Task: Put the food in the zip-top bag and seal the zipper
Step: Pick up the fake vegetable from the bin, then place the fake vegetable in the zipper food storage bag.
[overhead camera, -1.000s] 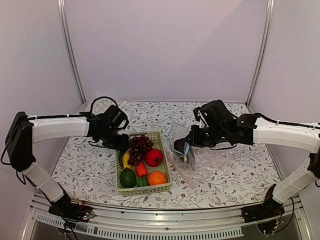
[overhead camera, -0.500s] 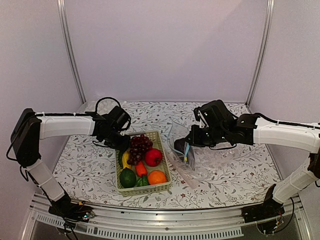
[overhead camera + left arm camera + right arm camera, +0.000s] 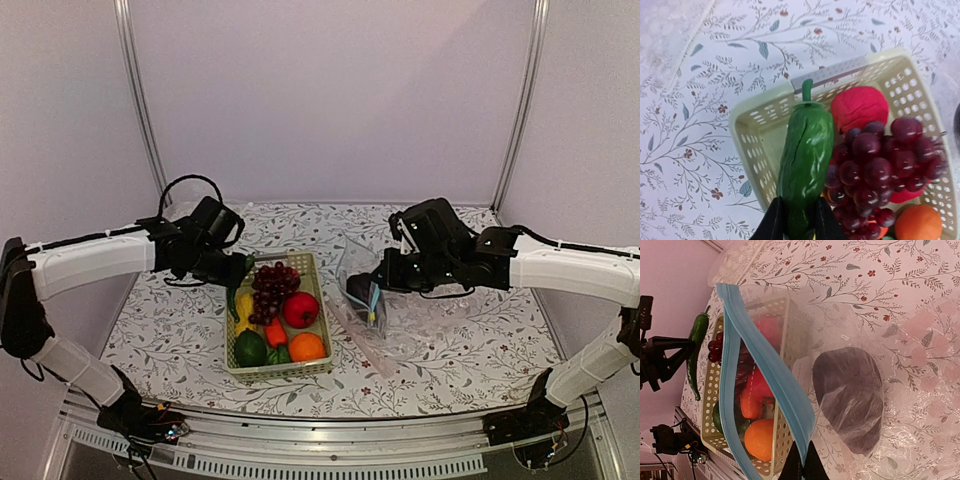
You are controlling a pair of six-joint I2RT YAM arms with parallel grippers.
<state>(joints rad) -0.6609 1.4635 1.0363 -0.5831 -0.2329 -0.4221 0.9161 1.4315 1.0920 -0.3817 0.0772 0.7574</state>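
My left gripper (image 3: 799, 227) is shut on the middle of a dark green pepper (image 3: 805, 150), part of the food, held over the left rim of the pale green mesh basket (image 3: 755, 117). From above, the pepper (image 3: 235, 297) hangs under that gripper (image 3: 238, 280). Grapes (image 3: 270, 290), a red fruit (image 3: 300, 310), an orange (image 3: 306, 346) and a carrot (image 3: 275, 332) lie in the basket. My right gripper (image 3: 803, 466) is shut on the light-blue zipper (image 3: 765, 365), holding the zip-top bag (image 3: 840, 340) open. A purple eggplant (image 3: 850, 395) lies inside the bag.
Bubbly clear plastic sheets lie under the bag on the right (image 3: 470, 335) and at the back left corner (image 3: 178, 212). The floral tablecloth (image 3: 160, 330) covers the table. Frame posts (image 3: 140, 100) stand at both back corners.
My left gripper has shut on the green pepper and drawn back to the left, raising it from the basket. The basket slid slightly left. The right arm and bag have not moved.
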